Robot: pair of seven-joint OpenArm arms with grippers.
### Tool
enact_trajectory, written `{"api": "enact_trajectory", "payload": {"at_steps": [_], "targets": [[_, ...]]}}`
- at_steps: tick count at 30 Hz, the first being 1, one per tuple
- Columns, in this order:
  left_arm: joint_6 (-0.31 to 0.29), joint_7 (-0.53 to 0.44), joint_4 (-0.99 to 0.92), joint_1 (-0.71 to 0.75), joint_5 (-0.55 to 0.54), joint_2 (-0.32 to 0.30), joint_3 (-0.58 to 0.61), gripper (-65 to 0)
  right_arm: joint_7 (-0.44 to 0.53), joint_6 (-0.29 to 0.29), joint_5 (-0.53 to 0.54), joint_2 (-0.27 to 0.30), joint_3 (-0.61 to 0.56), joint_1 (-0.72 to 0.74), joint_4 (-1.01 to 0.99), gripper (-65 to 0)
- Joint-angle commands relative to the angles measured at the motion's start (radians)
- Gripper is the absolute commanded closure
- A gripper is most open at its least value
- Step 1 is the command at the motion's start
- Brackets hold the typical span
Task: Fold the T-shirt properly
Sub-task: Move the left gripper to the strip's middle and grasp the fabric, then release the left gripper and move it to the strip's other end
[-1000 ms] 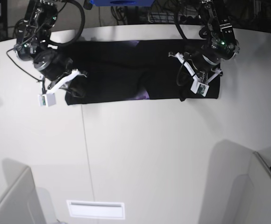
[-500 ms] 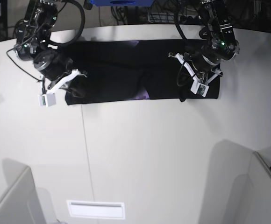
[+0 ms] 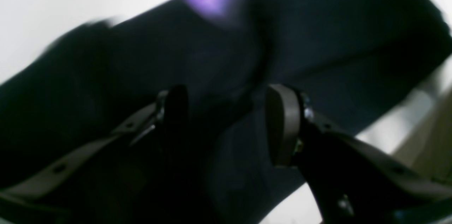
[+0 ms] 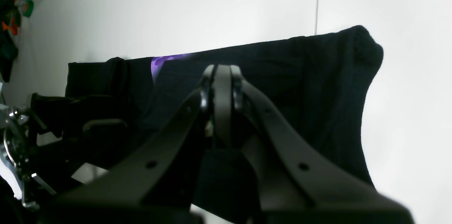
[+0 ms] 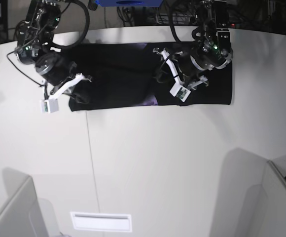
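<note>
table (image 5: pixel 148 163) bare in front | T-shirt (image 5: pixel 128 74) lies as a long black band at far edge, purple showing | left gripper (image 3: pixel 226 125) now parted, empty, shifted inward above cloth | right gripper (image 4: pixel 221 76) unmoved, fully closed, nothing visibly held

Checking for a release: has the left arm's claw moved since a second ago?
Yes. The left claw shifted toward the middle of the T-shirt, away from its right edge, and now stands open.

A lab: white table (image 5: pixel 148 163), cables (image 5: pixel 177 17) behind, partition panels (image 5: pixel 15 212).
</note>
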Motion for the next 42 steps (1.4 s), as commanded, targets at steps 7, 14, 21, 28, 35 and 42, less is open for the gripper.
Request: {"api": "enact_trajectory", "payload": {"at_steps": [7, 14, 21, 28, 35, 42], "targets": [[-0.004, -0.017, 0.075, 0.001, -0.018, -0.006, -0.058, -30.3, 0.015, 0.001, 0.017, -0.002, 0.183, 0.015, 0.014, -4.2], [-0.012, -0.017, 0.071, 0.038, -0.018, -0.08, -0.523, 0.0, -0.054, 0.001, 0.017, 0.006, 0.273, -0.006, 0.01, -39.6], [-0.107, -0.025, -0.02, 0.08, -0.018, -0.24, -0.818, 0.0, -0.247, 0.007, 0.019, 0.006, 0.27, 0.077, -0.084, -40.4], [-0.107, -0.187, -0.234, 0.108, -0.006, -0.246, -0.908, 0.0, -0.302, 0.025, 0.019, 0.008, 0.269, 0.152, -0.29, -40.5], [-0.107, -0.308, -0.287, 0.163, -0.006, -0.244, -0.81, 0.0, -0.383, 0.125, 0.016, 0.008, 0.266, 0.155, -0.362, -40.5], [-0.107, -0.308, -0.279, 0.123, -0.006, -0.2, -0.762, 0.0, -0.379, 0.127, 0.011, 0.02, 0.197, 0.138, -0.365, -40.2]]}}
